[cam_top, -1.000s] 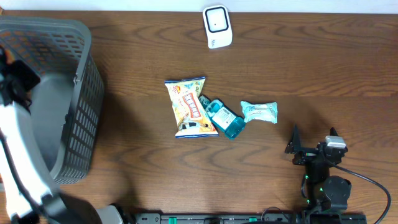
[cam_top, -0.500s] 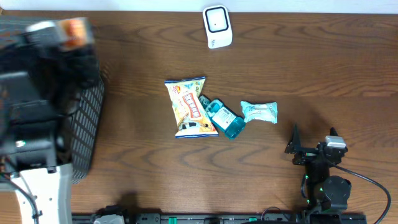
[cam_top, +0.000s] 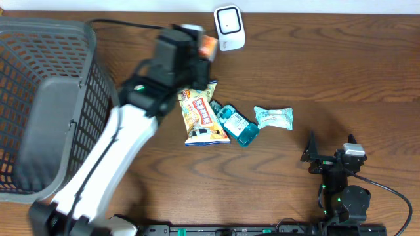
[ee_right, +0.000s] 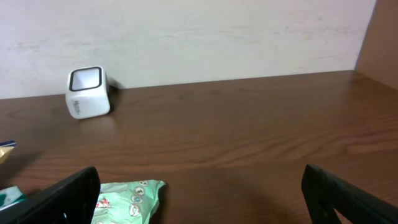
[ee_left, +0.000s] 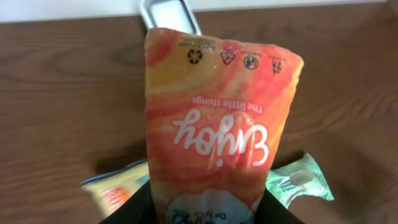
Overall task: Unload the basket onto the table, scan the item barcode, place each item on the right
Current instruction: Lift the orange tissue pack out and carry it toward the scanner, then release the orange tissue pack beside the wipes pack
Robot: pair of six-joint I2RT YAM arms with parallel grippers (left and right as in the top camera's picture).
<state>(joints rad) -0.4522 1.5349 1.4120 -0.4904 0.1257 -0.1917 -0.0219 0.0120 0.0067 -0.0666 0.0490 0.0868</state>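
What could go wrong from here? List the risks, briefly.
1. The left gripper holds the orange pouch by one end; the free end could sag or slip before reaching the white scanner.
2. No barcode shows on the face in the left wrist view, so it may be turned away from the scanner window.
3. The yellow snack bag lies under the arm; a low move could knock it.

The overhead camera looks straight down on the dark brown wooden table [cam_top: 328, 78] from high up. The left wrist camera faces the table's far edge, very close to an orange printed snack pouch [ee_left: 217, 124] that fills the middle of its frame. The right wrist camera sits low by the near edge, rightward, facing the far edge. All three views share the white boxy scanner [cam_top: 229, 27] and the mint-green wrapped packet [cam_top: 273, 118].
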